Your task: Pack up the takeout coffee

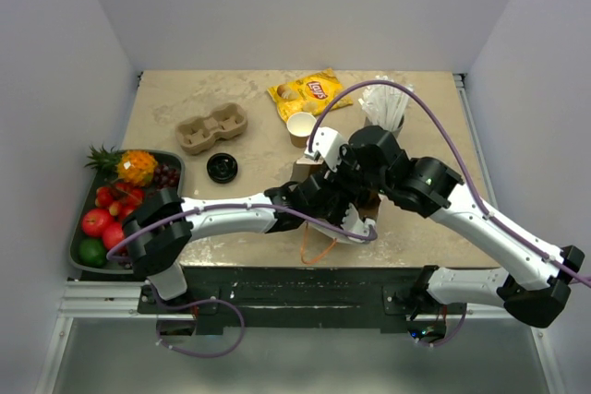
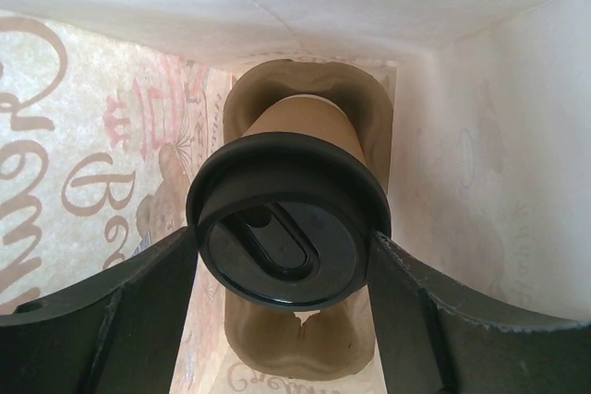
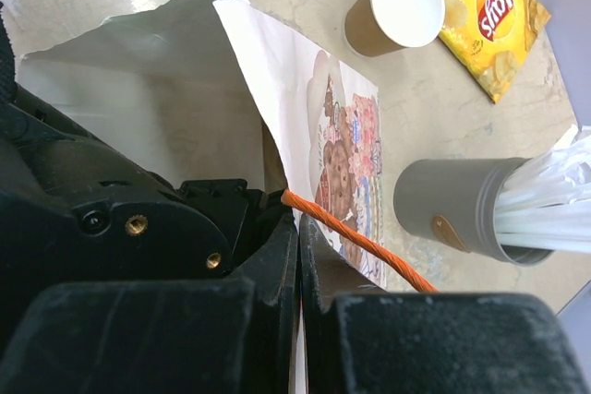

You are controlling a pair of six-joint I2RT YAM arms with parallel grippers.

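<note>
In the left wrist view I look down into a printed paper bag. The takeout coffee, a tan cup with a black lid, stands over a pulp carrier on the bag's bottom. My left gripper is inside the bag, its fingers pressed to both sides of the lid. My right gripper is shut on the bag's rim, where the orange cord handle comes out. A second tan cup stands open on the table, and a loose black lid lies to its left.
A second pulp carrier lies at the back left. A yellow chips bag and a grey cup of wrapped straws are at the back. A tray of fruit sits at the left edge. The bag's other orange handle hangs near the front edge.
</note>
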